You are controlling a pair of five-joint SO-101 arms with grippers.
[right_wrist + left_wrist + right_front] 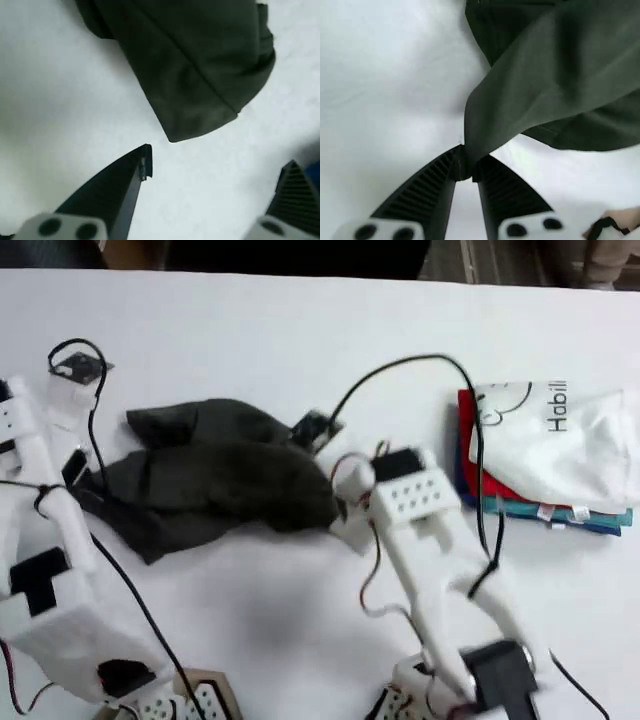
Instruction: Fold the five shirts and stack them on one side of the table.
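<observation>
Two arms work my white worktop (300,330): on the left, the left tool (465,167) is pinched tight on a corner of the dark shirt (215,480), which lies crumpled left of centre. Just past the shirt's right edge I see the right tool (219,157) with its jaws spread wide, holding nothing and hovering over bare worktop beside a folded hem. Well apart, at the far right edge, sits the stack of folded shirts (545,455), white on top with red, blue and teal edges showing beneath.
</observation>
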